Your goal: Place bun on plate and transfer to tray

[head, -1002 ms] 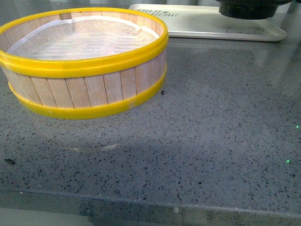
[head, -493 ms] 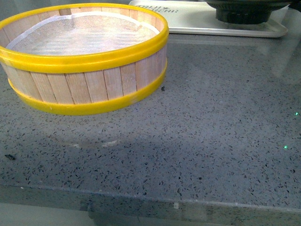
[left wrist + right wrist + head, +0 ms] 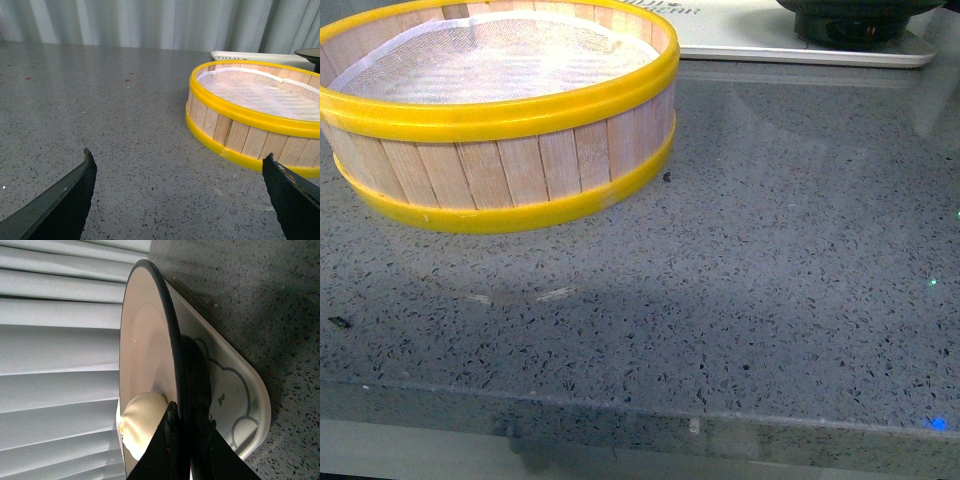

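Speckled grey table [image 3: 770, 280] carries everything, and the tray [image 3: 235, 395] is the landmark. Nearer the robot than the tray stands a yellow-rimmed steamer basket [image 3: 500, 120]. On the tray the plate [image 3: 150, 355] appears to rest on its black foot, the bun [image 3: 142, 422] on its tan surface. Right fingers [image 3: 172, 442] are pinched on the plate's rim beside the bun; they should part gently, then draw away level. Left fingers [image 3: 70, 195] are spread, holding nothing.
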